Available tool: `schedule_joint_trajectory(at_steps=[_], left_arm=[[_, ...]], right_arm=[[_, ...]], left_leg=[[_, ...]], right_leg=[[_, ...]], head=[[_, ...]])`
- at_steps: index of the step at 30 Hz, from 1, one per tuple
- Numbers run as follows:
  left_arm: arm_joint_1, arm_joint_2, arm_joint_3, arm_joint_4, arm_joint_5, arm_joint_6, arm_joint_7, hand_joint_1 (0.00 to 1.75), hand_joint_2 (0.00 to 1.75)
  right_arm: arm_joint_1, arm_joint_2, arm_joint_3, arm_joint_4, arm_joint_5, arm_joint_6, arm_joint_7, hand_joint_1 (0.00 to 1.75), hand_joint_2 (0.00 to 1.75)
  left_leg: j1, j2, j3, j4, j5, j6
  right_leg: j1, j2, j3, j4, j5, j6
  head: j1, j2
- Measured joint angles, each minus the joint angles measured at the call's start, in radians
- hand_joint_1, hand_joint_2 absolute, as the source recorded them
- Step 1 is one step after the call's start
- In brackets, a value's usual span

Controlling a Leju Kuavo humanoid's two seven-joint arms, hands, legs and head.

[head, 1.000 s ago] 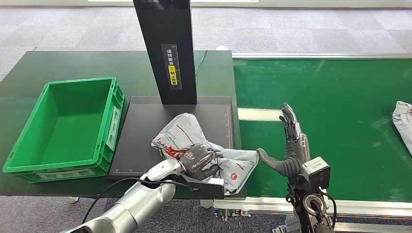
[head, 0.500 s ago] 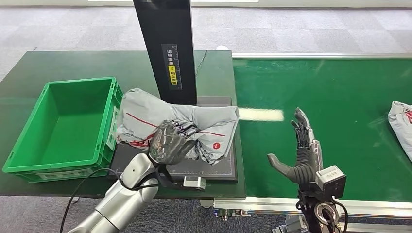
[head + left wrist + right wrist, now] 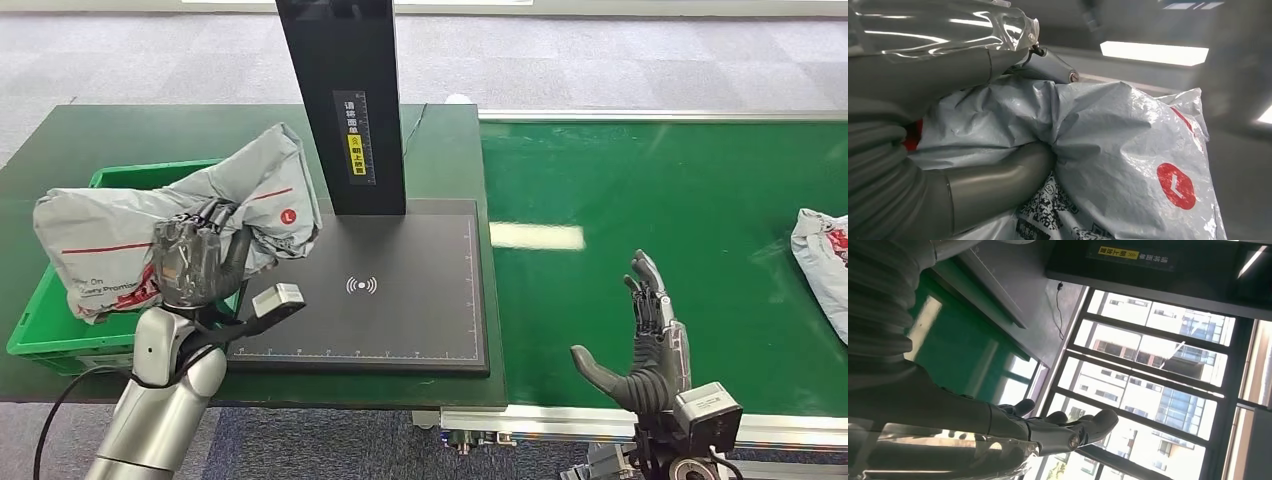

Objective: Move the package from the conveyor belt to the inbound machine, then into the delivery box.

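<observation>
Belt runs along my right side, green, with a second grey bag lying at its far right edge. Table sits to the left of it, dark green, carrying the scanner: a black pad with a tall black post rising from its back edge. Pad surface is bare, wireless mark showing at centre.

Box, green crate, stands on the table just left of the pad. Most of it is hidden behind the bag I hold.

Bag, grey poly mailer with red print, is lifted off the pad and hangs above the box's near-right part, tilted, its upper corner close to the post. Left wrist view shows the film bunched and creased where my thumb digs in.

Left hand holds the bag, fingers wrapped into its middle. Right hand is empty, fingers spread and upright, hovering over the belt's near edge.

Step, by my reading: scan done, transfer to box under way. Next move calls for carrying the bag further left until it centres over the box cavity, lowering it, then letting go. Risk: loose end may drape over the box wall.
</observation>
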Motion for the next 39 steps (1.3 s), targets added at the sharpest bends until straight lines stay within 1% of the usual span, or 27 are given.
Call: schedule_joint_trajectory(at_steps=[5,7,9,13,16,17,18,19,20,21,22,23,26,27,29,32,35,39], left_arm=[[-0.021,0.054,0.119,0.052,0.021,-0.101,0.13,1.68,1.75],[-0.029,0.079,0.164,0.088,0.027,-0.12,0.156,1.57,1.75],[-0.033,0.098,0.199,0.117,0.029,-0.129,0.167,1.47,1.75],[-0.038,0.127,0.239,0.172,0.021,-0.168,0.194,1.47,1.75],[-0.04,0.139,0.255,0.199,0.02,-0.172,0.197,1.47,1.75],[-0.041,0.141,0.258,0.205,0.019,-0.173,0.197,1.44,1.75],[-0.042,0.143,0.26,0.211,0.018,-0.174,0.197,1.36,1.75],[-0.044,0.145,0.262,0.217,0.017,-0.174,0.197,1.19,1.75],[-0.046,0.146,0.264,0.223,0.016,-0.175,0.197,1.13,1.75],[-0.049,0.146,0.266,0.229,0.016,-0.176,0.197,1.13,1.75],[-0.052,0.147,0.268,0.234,0.015,-0.178,0.199,1.18,1.75],[-0.055,0.148,0.269,0.241,0.014,-0.184,0.203,1.01,1.75],[-0.075,0.161,0.275,0.29,0.01,-0.217,0.22,0.03,1.75],[-0.084,0.167,0.278,0.317,0.01,-0.222,0.218,0.0,1.75],[-0.096,0.176,0.284,0.365,0.015,-0.209,0.195,0.0,1.75],[-0.098,0.178,0.288,0.399,0.032,-0.16,0.145,0.0,1.75],[-0.087,0.174,0.288,0.395,0.058,-0.086,0.1,0.0,1.75],[-0.052,0.159,0.284,0.336,0.102,-0.019,0.038,0.0,1.75]], right_arm=[[0.022,0.002,-0.011,-0.026,0.009,0.0,0.006,0.0,1.75],[0.026,0.003,-0.011,-0.029,0.013,0.0,0.008,0.0,1.75],[0.027,0.004,-0.012,-0.029,0.016,0.001,0.008,0.0,1.75],[0.021,0.006,-0.011,-0.03,0.018,0.002,0.009,0.0,1.75],[0.019,0.006,-0.01,-0.03,0.019,0.002,0.009,0.0,1.75],[0.018,0.007,-0.01,-0.03,0.019,0.002,0.009,0.0,1.75],[0.017,0.007,-0.01,-0.03,0.019,0.002,0.01,0.0,1.75],[0.016,0.007,-0.01,-0.03,0.019,0.002,0.01,0.0,1.75],[0.015,0.007,-0.01,-0.03,0.019,0.002,0.01,0.0,1.75],[0.014,0.007,-0.01,-0.03,0.019,0.002,0.01,0.0,1.75],[0.013,0.007,-0.01,-0.03,0.019,0.002,0.01,0.0,1.75],[0.012,0.007,-0.01,-0.03,0.019,0.002,0.01,0.0,1.75],[0.001,0.005,-0.008,-0.027,0.018,0.004,0.01,0.0,1.75],[-0.005,0.004,-0.007,-0.024,0.018,0.004,0.011,0.0,1.75],[-0.017,0.0,-0.002,-0.018,0.015,0.004,0.012,0.0,1.75],[-0.032,-0.003,0.007,-0.007,0.006,0.004,0.013,0.0,1.75],[-0.04,-0.003,0.016,0.0,0.001,0.002,0.014,0.0,1.75],[-0.041,-0.003,0.027,0.007,0.0,-0.004,0.014,0.0,1.75]], left_leg=[[0.0,0.001,0.001,0.0,0.0,0.0],[0.0,0.002,0.001,0.0,0.0,0.0],[0.001,0.003,0.0,0.0,0.0,0.0],[0.0,0.003,0.0,0.0,0.0,0.0],[0.0,0.003,-0.001,0.0,0.0,0.0],[0.0,0.003,-0.001,0.0,0.0,0.0],[0.0,0.003,-0.001,0.0,0.0,0.0],[0.0,0.003,-0.001,0.0,0.0,0.0],[0.0,0.003,-0.001,0.0,0.0,0.0],[0.0,0.003,-0.001,0.0,0.0,0.0],[0.0,0.003,-0.001,0.0,0.0,0.0],[0.0,0.003,-0.001,0.0,0.0,0.0],[0.0,0.003,-0.001,0.0,0.0,0.0],[0.0,0.003,0.0,0.0,0.0,0.0],[0.001,0.003,0.0,0.0,0.0,-0.001],[0.0,0.003,-0.001,0.0,0.0,-0.001],[0.0,0.003,-0.001,0.0,0.0,-0.001],[0.0,0.003,-0.001,0.0,0.0,-0.001]], right_leg=[[0.0,0.001,0.0,0.0,0.0,0.0],[0.0,0.002,-0.001,0.0,0.0,0.0],[0.001,0.002,-0.001,0.0,0.0,0.0],[0.001,0.002,-0.002,0.0,0.0,0.0],[0.0,0.002,-0.002,0.0,0.0,0.0],[0.0,0.002,-0.002,0.0,0.0,0.0],[0.0,0.002,-0.002,0.0,0.0,0.0],[0.0,0.002,-0.002,0.0,0.0,0.0],[0.0,0.002,-0.002,0.0,0.0,0.0],[0.0,0.002,-0.002,0.0,0.0,0.0],[0.0,0.002,-0.002,0.0,0.0,0.0],[0.0,0.002,-0.002,0.0,0.0,0.0],[0.001,0.002,-0.002,0.0,0.0,0.0],[0.001,0.002,-0.002,0.0,0.0,0.0],[0.001,0.002,-0.002,0.0,0.0,0.0],[0.001,0.002,-0.002,0.0,0.0,0.0],[0.0,0.002,-0.002,0.0,0.0,0.0],[0.0,0.002,-0.002,0.0,0.0,0.0]], head=[[0.0,0.0],[0.0,0.0],[0.0,0.0],[0.0,0.0],[0.0,0.0],[0.0,0.0],[0.0,0.0],[0.0,0.0],[0.0,0.0],[0.0,0.0],[0.0,0.0],[0.0,0.0],[0.0,0.0],[0.0,0.0],[0.0,0.0],[0.0,0.0],[0.0,0.0],[0.0,0.0]])
